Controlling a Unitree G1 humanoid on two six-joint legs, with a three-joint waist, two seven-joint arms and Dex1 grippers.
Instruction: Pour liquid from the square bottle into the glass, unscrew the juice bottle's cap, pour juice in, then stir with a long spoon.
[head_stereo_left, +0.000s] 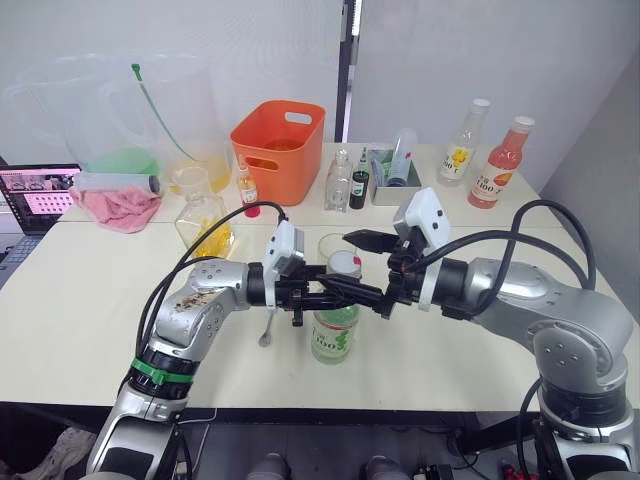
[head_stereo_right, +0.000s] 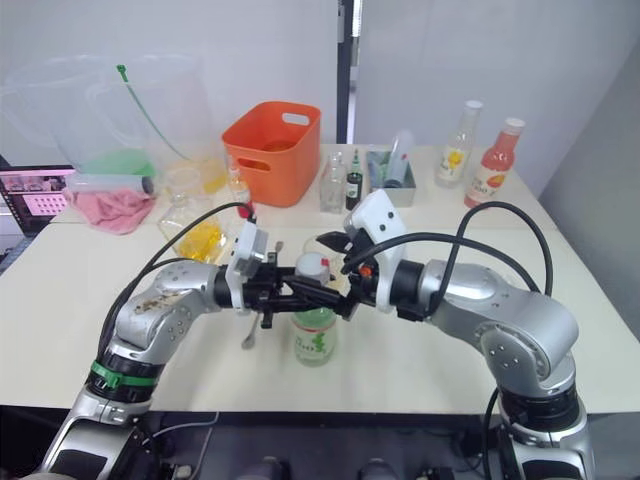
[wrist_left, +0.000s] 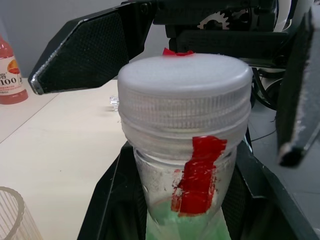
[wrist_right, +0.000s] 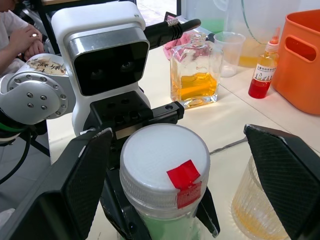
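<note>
The juice bottle stands near the table's front middle, its white cap on, a strip of red tape running down from the cap. My left gripper is shut on its neck just below the cap. My right gripper is open, with one finger on each side of the cap and clear of it. The glass, holding a little yellow liquid, stands right behind the bottle. The square bottle with yellow liquid sits further back to the left. The long spoon lies under my left forearm.
An orange basket, large clear jugs, a pink cloth and small bottles line the back. A yellow-labelled bottle and a pink bottle stand back right. A person's hand is beyond the table's left side.
</note>
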